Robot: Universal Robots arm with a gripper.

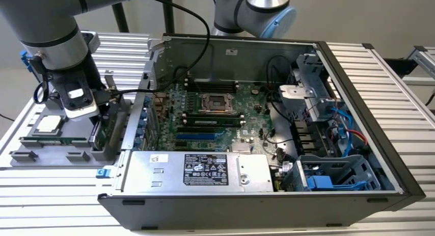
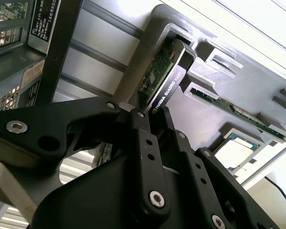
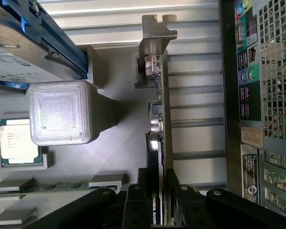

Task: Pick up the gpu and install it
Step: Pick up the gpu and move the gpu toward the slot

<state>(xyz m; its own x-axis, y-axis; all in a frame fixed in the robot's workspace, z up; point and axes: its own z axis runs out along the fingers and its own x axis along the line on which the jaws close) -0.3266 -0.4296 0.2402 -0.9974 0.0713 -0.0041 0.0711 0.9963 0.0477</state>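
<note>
**Black two-fingered gripper (image 2: 154, 114) clamped on the gpu (image 2: 164, 76) in its holder**

Green circuit board on one face and a black cooler shroud on the other, the thin rectangular gpu stands on edge in a slot of the grey moulded fixture tray (image 3: 119, 143). In both wrist views the gripper's black fingers (image 3: 136, 200) press against the card's two flat faces, one on each side, near one end. The card's silver end bracket (image 3: 155, 36) is at the far end from the fingers and points away from them.

In the exterior view the arm hangs over the tray, which lies on the ribbed aluminium table (image 1: 54, 195) just beside the open black computer case (image 1: 353, 93), on the exterior view's left of it. The gpu is outside the case.

Other parts share the tray. A long narrow green memory stick (image 2: 238, 112) lies in its own slot. A square silver processor chip (image 3: 19, 138) sits in a pocket. A silver hard drive with a blue frame (image 3: 19, 47) is near the chip.
</note>
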